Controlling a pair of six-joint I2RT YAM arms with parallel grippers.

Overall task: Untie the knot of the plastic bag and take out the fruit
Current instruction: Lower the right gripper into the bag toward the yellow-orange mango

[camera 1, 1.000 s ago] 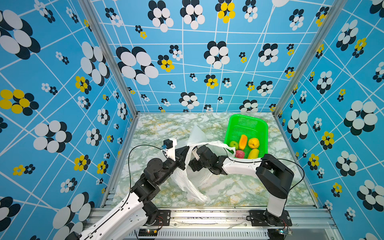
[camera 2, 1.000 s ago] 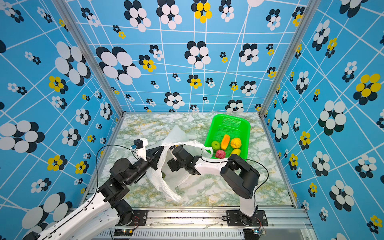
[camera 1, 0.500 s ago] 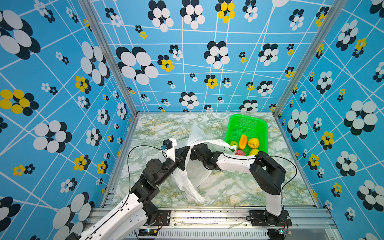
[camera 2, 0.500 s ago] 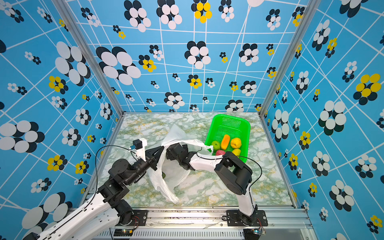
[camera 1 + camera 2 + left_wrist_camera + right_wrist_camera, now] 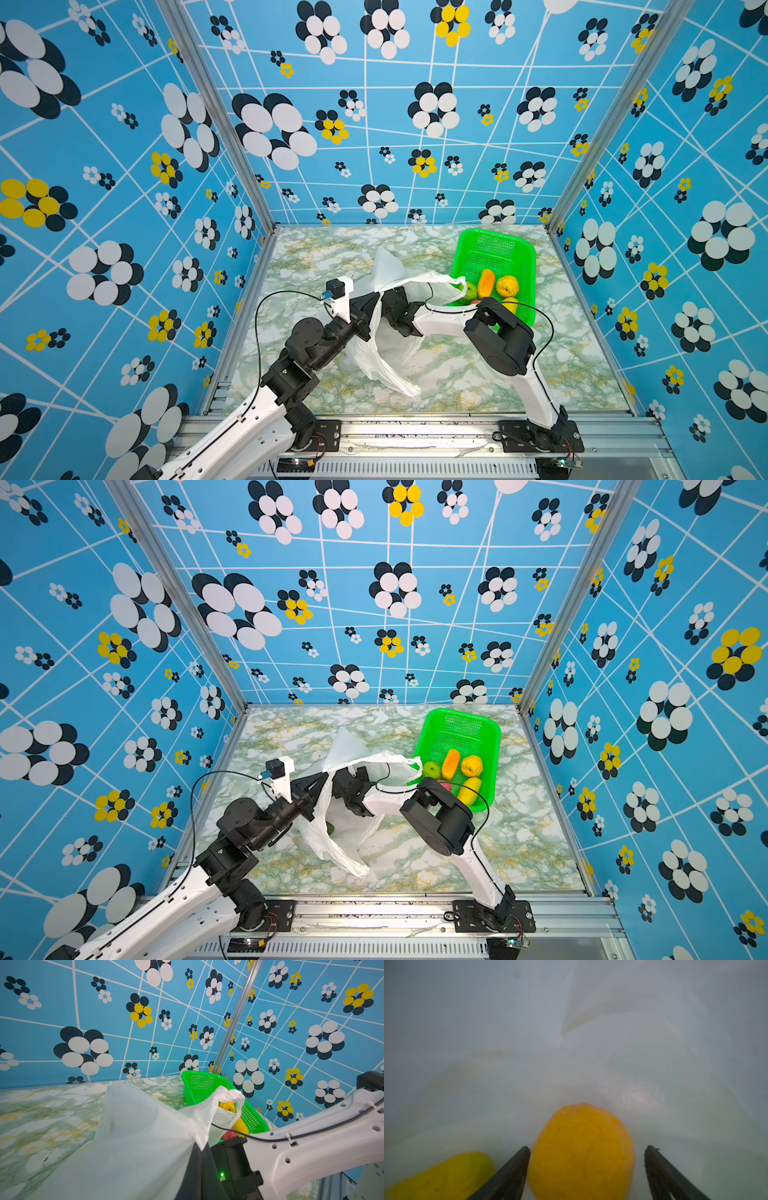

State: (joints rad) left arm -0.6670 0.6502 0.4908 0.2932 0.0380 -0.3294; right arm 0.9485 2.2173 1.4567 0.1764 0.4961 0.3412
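The white plastic bag [image 5: 386, 349] [image 5: 332, 845] lies crumpled mid-table with its mouth held up. My left gripper [image 5: 376, 296] [image 5: 200, 1147] is shut on the bag's upper edge. A twisted handle loop [image 5: 233, 1095] droops toward the basket; no tied knot shows. My right gripper [image 5: 587, 1147] is inside the bag and open, with an orange fruit [image 5: 581, 1167] between its fingers. One finger is against the fruit and the other stands apart. A yellow-green fruit [image 5: 442, 1174] lies beside it. In both top views the right gripper's fingers are hidden by the bag.
A green mesh basket [image 5: 494, 249] [image 5: 457, 725] stands at the back right. It holds a green fruit [image 5: 470, 291], an orange one [image 5: 485, 282], a bumpy yellow one [image 5: 508, 286] and a red one [image 5: 444, 786]. Blue patterned walls enclose the marble table [image 5: 457, 374].
My right arm has pushed further left, its wrist deeper in the bag's mouth and its elbow nearer the bag. The left gripper keeps its hold on the bag's edge.
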